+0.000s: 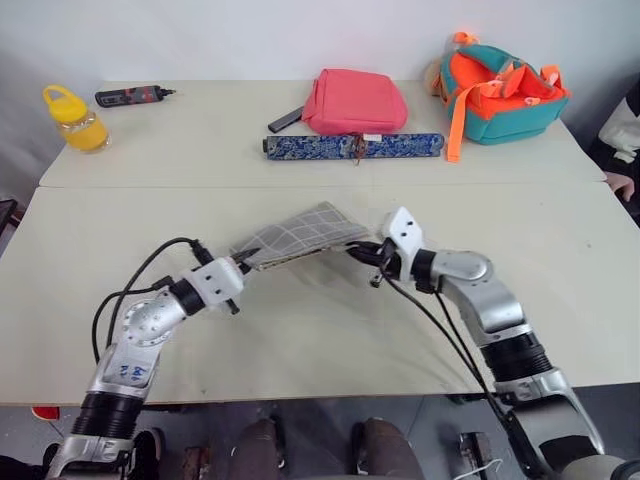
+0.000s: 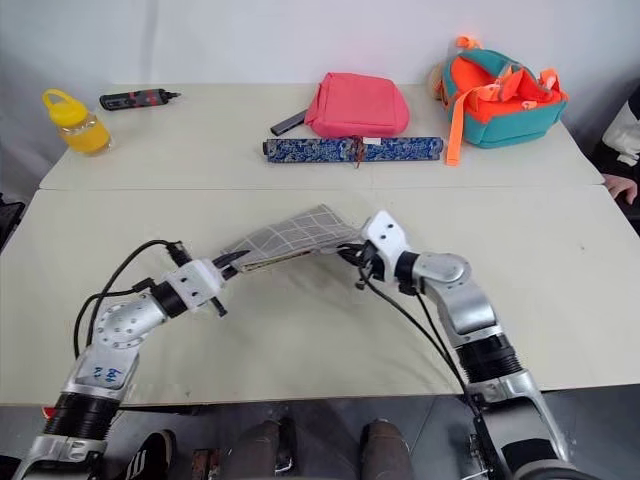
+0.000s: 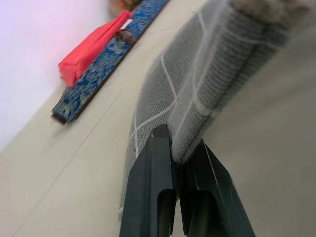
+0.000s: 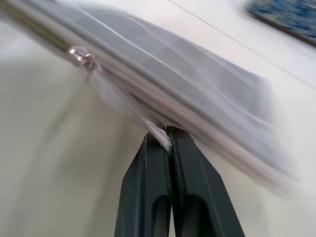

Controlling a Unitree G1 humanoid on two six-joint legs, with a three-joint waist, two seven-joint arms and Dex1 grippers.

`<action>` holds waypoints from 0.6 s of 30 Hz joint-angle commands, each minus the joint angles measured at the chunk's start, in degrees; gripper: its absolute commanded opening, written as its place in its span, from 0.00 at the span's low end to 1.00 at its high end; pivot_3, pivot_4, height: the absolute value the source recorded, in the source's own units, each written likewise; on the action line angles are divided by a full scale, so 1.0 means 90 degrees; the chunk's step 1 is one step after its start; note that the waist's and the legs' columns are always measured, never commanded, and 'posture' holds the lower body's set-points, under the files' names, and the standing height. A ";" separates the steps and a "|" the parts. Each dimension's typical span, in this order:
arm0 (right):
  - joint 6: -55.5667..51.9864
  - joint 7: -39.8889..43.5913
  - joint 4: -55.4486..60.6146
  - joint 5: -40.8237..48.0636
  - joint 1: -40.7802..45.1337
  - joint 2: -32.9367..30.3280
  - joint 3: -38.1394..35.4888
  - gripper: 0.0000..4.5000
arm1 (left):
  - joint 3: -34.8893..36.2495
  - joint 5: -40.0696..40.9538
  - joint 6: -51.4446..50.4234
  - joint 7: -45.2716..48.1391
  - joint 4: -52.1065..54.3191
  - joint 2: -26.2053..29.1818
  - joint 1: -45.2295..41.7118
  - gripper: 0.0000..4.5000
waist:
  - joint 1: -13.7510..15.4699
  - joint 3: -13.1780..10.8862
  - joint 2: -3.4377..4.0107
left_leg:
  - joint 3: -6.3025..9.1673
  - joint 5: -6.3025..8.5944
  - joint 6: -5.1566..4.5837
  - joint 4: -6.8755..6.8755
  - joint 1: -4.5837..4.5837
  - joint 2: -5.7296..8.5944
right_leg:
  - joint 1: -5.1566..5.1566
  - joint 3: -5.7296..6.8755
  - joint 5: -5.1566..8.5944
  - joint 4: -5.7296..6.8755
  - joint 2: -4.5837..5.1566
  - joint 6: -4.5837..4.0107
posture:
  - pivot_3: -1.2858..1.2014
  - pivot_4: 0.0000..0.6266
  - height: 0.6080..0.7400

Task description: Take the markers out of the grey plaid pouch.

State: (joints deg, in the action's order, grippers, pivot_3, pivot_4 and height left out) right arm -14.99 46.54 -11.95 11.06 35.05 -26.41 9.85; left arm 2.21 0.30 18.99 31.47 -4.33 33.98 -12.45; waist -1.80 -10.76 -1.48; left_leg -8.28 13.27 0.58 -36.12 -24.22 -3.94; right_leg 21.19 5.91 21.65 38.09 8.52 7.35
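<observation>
pouch: grey plaid pouch (image 1: 303, 232), flat grey fabric with thin white grid lines
pose: lifted off the near table, slightly sagging, far corner higher
held at: one end pinched by the left gripper (image 3: 178, 150), the pale zip pull pinched by the right gripper (image 4: 165, 133)
markers: cannot tell, none visible outside the pouch

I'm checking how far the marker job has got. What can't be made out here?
- Markers: none visible; the pouch, held off the table, hides its inside in both eye views.
- Pouch zip: blurred in the right wrist view, so open or closed is unclear.
- What the right pincer pinches: a pale strip, too blurred to name.
</observation>
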 commanded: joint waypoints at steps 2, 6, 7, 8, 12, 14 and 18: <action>0.0651 0.0134 -0.0670 -0.0236 0.0265 -0.0467 -0.0422 0.01 | 0.0567 0.1099 -0.0028 0.0717 0.0131 0.0269 0.0324 0.00 | 0.0003 0.0000 0.0000 | -0.0001 0.0000 0.0000 0.0002 0.0000 0.0000 | 0.0000 0.0000 0.0000 -0.0001 0.0000 0.0000 | 0.52 0.24 1.00; 0.0748 0.0415 -0.0588 -0.0010 0.0264 -0.0383 -0.0455 0.05 | 0.0642 0.1507 -0.0274 0.0964 0.0219 0.0204 0.0330 0.00 | 0.0003 0.0000 0.0000 | -0.0010 -0.0001 0.0001 0.0003 0.0000 -0.0001 | 0.0000 0.0000 0.0000 -0.0004 -0.0001 0.0000 | 0.52 0.24 1.00; 0.0653 0.0553 -0.0481 0.0099 0.0217 -0.0368 -0.0451 0.11 | 0.0615 0.1507 -0.0319 0.0953 0.0255 0.0169 0.0309 0.00 | 0.0005 0.0000 0.0000 | -0.0010 -0.0001 0.0001 0.0002 0.0001 -0.0001 | -0.0001 0.0000 0.0000 -0.0003 0.0000 0.0000 | 0.52 0.24 1.00; 0.0600 0.0688 -0.0389 0.0153 0.0168 -0.0383 -0.0422 0.15 | 0.0587 0.1489 -0.0346 0.0940 0.0281 0.0145 0.0294 0.00 | 0.0009 0.0000 0.0000 | -0.0010 -0.0001 0.0001 0.0001 0.0000 0.0000 | -0.0002 0.0000 0.0000 -0.0004 0.0000 0.0000 | 0.52 0.24 1.00; 0.0148 0.1568 0.0331 0.0381 -0.0216 -0.0866 -0.0266 0.44 | 0.0491 0.1314 -0.0425 0.0855 0.0308 0.0053 0.0226 0.00 | 0.0032 0.0000 0.0000 | -0.0009 -0.0001 0.0001 0.0001 0.0000 0.0001 | -0.0005 0.0001 0.0000 -0.0005 0.0000 0.0000 | 0.52 0.24 1.00; -0.0066 0.1893 0.0535 0.0378 -0.0332 -0.1182 -0.0251 0.53 | 0.0488 0.1265 -0.0400 0.0857 0.0284 0.0036 0.0219 0.00 | 0.0051 -0.0001 0.0001 | -0.0008 0.0000 0.0000 0.0000 -0.0005 0.0005 | -0.0007 0.0003 -0.0001 -0.0011 0.0002 0.0002 | 0.52 0.24 1.00; -0.0170 0.2134 0.0781 0.0616 -0.0245 -0.1560 -0.0632 0.53 | 0.0494 0.1238 -0.0308 0.0933 0.0180 0.0062 0.0236 0.00 | 0.0031 -0.0001 0.0001 | -0.0008 0.0001 -0.0002 -0.0006 -0.0003 0.0004 | -0.0014 0.0004 -0.0001 -0.0016 0.0001 0.0002 | 0.52 0.24 1.00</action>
State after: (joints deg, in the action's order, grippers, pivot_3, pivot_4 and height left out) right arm -16.22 64.55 -7.98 14.15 31.68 -39.35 6.99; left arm 5.89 11.30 15.07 39.70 -3.67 34.37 -10.02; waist -1.52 -10.77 -1.48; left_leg -8.35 13.27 0.56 -36.18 -24.23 -3.91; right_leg 21.06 5.95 21.64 37.95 8.52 7.37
